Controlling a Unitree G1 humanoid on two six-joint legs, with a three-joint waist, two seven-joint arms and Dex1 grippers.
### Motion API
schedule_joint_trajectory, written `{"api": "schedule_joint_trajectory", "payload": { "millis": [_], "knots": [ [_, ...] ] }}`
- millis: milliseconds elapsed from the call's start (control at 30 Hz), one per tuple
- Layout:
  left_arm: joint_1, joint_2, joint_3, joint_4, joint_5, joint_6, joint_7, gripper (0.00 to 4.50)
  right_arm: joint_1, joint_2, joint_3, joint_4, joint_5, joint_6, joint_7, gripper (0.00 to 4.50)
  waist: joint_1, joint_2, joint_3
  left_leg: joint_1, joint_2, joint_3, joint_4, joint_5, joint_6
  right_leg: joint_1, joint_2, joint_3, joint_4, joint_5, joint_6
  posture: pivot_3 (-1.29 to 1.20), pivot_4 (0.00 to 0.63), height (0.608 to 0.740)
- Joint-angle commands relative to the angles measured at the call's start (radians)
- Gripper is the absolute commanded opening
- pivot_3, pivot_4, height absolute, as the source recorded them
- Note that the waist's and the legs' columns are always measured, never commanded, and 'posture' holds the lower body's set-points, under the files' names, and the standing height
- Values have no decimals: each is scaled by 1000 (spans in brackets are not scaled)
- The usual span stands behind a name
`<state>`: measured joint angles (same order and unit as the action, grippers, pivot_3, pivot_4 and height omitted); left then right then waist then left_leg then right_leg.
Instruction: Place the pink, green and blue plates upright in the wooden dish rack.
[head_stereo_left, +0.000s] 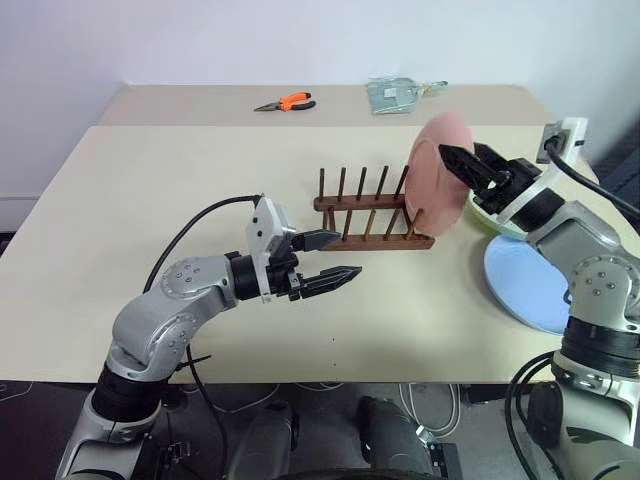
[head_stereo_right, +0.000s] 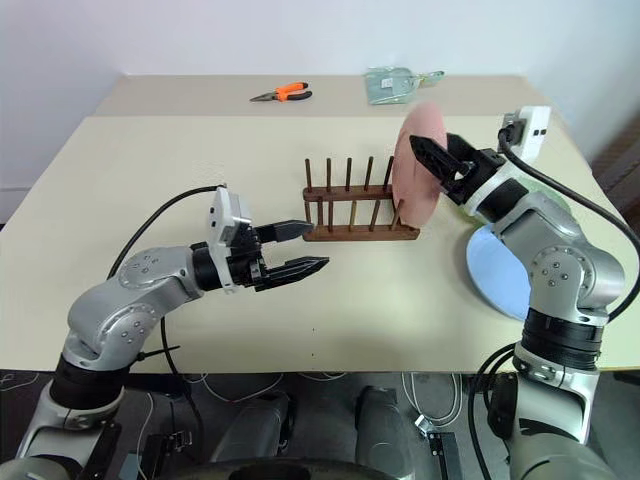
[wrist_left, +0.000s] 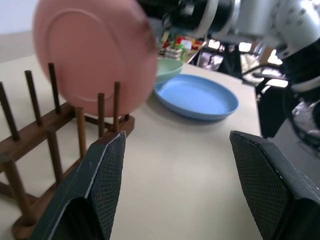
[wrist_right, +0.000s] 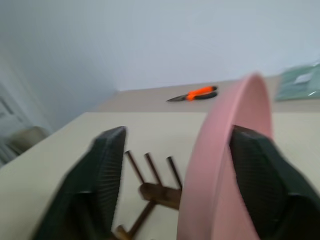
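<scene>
The pink plate (head_stereo_left: 432, 175) stands on edge at the right end of the wooden dish rack (head_stereo_left: 365, 218), its lower rim down among the last pegs. My right gripper (head_stereo_right: 432, 165) is open, its fingers spread wide on either side of the plate's upper rim. To the rack's right the blue plate (head_stereo_left: 522, 285) lies flat on the table. The green plate (wrist_left: 170, 70) lies just behind it, mostly hidden by my right arm. My left gripper (head_stereo_left: 348, 255) hangs open and empty just in front of the rack, pointing right.
Orange-handled pliers (head_stereo_left: 285, 102) and a clear packet (head_stereo_left: 395, 93) lie on a second table at the back. A white camera mount (head_stereo_left: 565, 135) with a black cable sits on my right wrist. Bare tabletop (head_stereo_left: 150, 200) spreads left of the rack.
</scene>
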<state>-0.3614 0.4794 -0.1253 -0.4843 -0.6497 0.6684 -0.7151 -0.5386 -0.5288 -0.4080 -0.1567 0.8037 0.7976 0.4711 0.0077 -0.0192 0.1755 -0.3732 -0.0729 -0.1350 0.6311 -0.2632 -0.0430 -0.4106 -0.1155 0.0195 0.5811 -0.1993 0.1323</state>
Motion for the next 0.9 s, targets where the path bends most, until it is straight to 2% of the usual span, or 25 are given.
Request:
{"api": "schedule_joint_trajectory", "payload": {
  "millis": [33,100,200,233,300,400,467,567,700,800,900],
  "knots": [
    [-11,-11,-16,-8,36,-40,-2,3420,0,-55,-31,-68,-37,-69,-3,2999,0,0,0,0,0,0,0,0,0,0,0,0,0,0,0,0,150,740],
    [-10,-11,-26,3,58,-54,-7,3420,-10,-105,-86,-20,-68,-104,-22,2999,2,0,0,0,0,0,0,0,0,0,0,0,0,0,0,0,150,740],
    [-4,-8,-35,18,84,-72,-18,3420,24,-203,-109,61,-152,-165,-3,3927,7,0,0,-1,0,0,0,0,0,0,0,0,-1,0,0,0,150,740],
    [-2,-7,-38,22,91,-78,-23,3420,42,-230,-97,79,-185,-190,11,4395,6,0,0,-1,0,0,0,0,0,1,-1,0,-2,0,0,0,150,740],
    [0,-6,-44,30,102,-88,-34,3420,95,-295,-26,115,-292,-263,53,4461,3,0,0,0,0,1,0,-1,1,1,-1,0,-2,0,0,0,150,740],
    [2,-7,-56,43,121,-103,-44,3420,214,-430,176,208,-566,-477,132,4461,-3,1,0,0,0,3,0,-1,1,1,-1,0,-2,0,0,0,150,740],
    [5,-7,-63,42,131,-106,-50,3420,241,-480,280,306,-706,-608,141,4461,-10,2,0,1,0,4,0,-1,1,1,-1,0,-2,-1,1,0,150,740],
    [13,-4,-68,35,143,-108,-56,3420,232,-513,377,445,-842,-743,136,4461,-20,3,0,1,0,4,1,-1,1,1,-1,1,-1,-2,3,0,150,740],
    [24,-3,-61,24,147,-103,-52,3420,194,-507,425,576,-924,-838,130,4461,-23,3,0,1,0,5,0,-1,1,1,-1,2,-1,0,0,0,150,740],
    [33,0,-60,16,152,-102,-50,3420,164,-489,432,631,-959,-884,105,3566,-21,3,0,1,0,5,0,-1,1,1,-1,2,-1,0,0,0,150,740],
    [34,0,-59,16,154,-100,-48,3420,155,-481,426,641,-978,-914,89,2107,-18,3,0,1,0,4,1,-1,1,1,-1,2,-1,0,0,0,150,740]
  ]
}}
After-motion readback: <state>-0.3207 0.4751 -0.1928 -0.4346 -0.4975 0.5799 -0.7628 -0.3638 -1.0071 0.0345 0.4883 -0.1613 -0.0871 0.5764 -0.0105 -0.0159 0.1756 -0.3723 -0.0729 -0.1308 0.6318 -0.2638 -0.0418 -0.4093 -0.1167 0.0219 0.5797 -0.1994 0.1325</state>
